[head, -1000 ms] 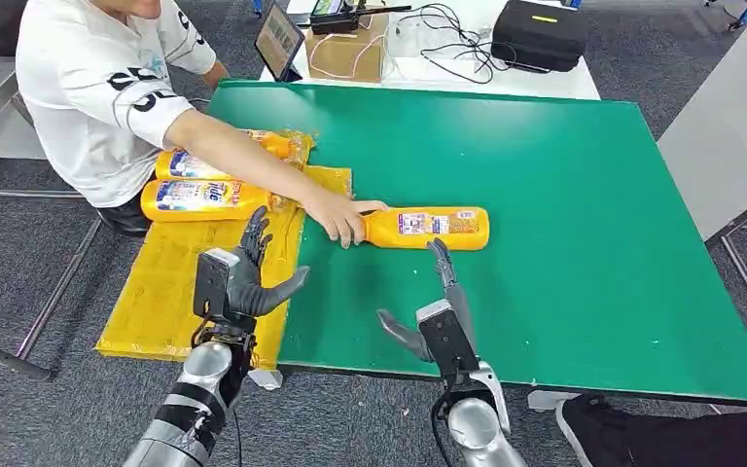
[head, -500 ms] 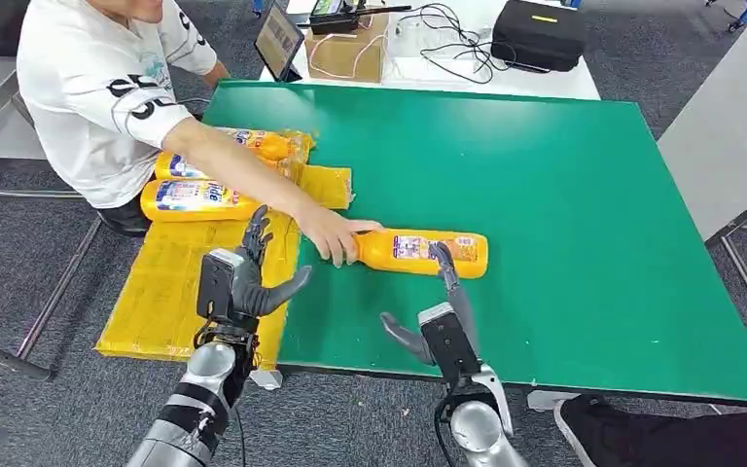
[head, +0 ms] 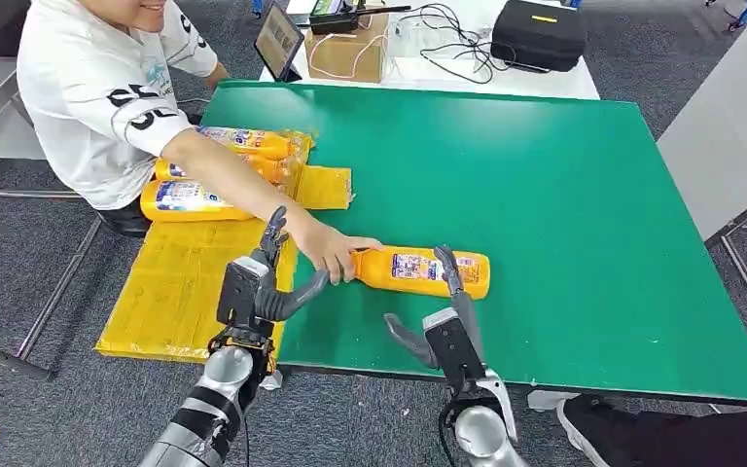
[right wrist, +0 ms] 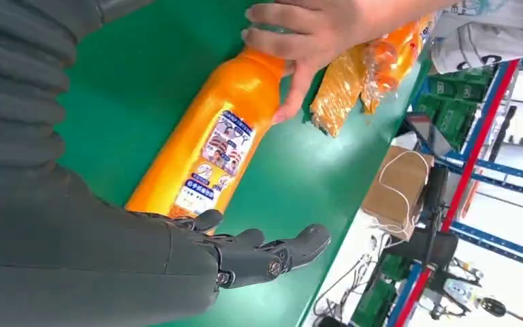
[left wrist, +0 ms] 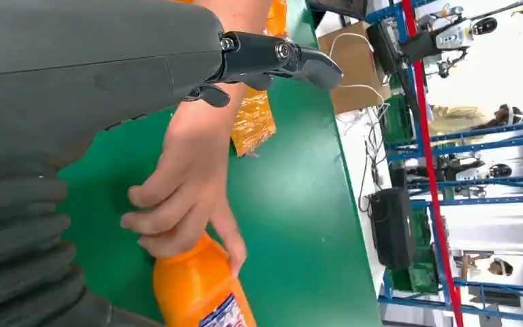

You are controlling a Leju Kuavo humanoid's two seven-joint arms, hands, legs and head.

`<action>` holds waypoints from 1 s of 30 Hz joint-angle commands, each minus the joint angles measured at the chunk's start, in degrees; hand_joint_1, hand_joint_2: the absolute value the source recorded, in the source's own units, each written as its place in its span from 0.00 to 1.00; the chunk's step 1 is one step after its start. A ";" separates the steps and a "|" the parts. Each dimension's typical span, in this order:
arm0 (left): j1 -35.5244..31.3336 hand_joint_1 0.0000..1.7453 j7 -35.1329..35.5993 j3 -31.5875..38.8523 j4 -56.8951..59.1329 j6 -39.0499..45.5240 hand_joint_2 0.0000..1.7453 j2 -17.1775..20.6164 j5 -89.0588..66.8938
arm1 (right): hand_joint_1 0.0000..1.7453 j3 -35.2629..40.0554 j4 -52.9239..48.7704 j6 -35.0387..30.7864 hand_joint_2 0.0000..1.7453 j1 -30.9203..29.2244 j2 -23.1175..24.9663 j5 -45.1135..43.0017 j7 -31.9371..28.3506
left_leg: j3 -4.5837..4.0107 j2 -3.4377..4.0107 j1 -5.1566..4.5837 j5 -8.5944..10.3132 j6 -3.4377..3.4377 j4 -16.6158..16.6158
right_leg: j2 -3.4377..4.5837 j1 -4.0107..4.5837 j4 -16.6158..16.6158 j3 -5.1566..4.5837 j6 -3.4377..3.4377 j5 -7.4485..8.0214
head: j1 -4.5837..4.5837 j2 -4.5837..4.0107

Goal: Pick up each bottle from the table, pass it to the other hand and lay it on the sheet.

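Yellow sheet overhangs the table's left edge, carrying bottles at its far end. Left hand over the sheet's near right edge, fingers apart, empty. Person's hand grips the neck of an orange bottle lying near the table's front edge. Right hand just before it, fingers spread, fingertips over the bottle, holding nothing.

Head view looks down; both wrist views closely share the bottle.

Green table — yellow sheet, orange bottle lying.
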 commanded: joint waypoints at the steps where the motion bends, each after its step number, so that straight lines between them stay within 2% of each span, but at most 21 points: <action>1: 0.07 0.00 -0.84 -0.06 -0.71 -0.14 1.00 0.53 1.91 | 0.00 -0.99 7.53 -1.69 1.00 -3.43 0.66 1.38 1.09 | 0.27 0.13 0.04 -0.11 -0.05 -0.03 | 0.10 0.05 -0.04 0.24 -0.08 -0.07 | 0.00 0.02; 8: -1.40 0.00 0.42 0.25 4.90 -0.02 1.00 0.18 2.41 | 0.00 -1.14 6.19 -2.13 1.00 -3.55 -0.09 2.23 1.70 | 0.28 0.02 0.02 -0.10 -0.05 -0.04 | 0.01 0.02 -0.05 0.29 -0.07 -0.08 | 0.00 0.00; 16: -1.34 0.00 0.43 0.54 5.02 2.14 1.00 0.87 1.04 | 0.00 -1.57 8.70 -2.24 1.00 -4.38 -0.35 2.94 3.19 | 0.35 0.04 0.04 -0.12 -0.07 -0.04 | 0.01 0.05 -0.04 0.35 -0.10 -0.11 | 0.00 0.02; 20: -1.00 0.00 1.21 0.48 4.34 2.09 1.00 0.78 -0.07 | 0.00 -1.94 12.25 -3.68 1.00 -5.85 -1.00 6.57 5.06 | 0.27 0.05 0.03 -0.07 -0.04 -0.06 | 0.03 0.03 -0.08 0.27 -0.06 -0.05 | 0.00 0.00; 30: -2.74 0.00 0.76 0.48 7.55 1.60 1.00 -0.10 -0.03 | 0.00 -4.27 11.98 -2.12 1.00 -5.25 -1.80 6.54 5.64 | 0.30 -0.07 0.04 -0.10 -0.06 -0.02 | -0.09 0.04 -0.05 0.34 -0.09 -0.11 | 0.00 0.00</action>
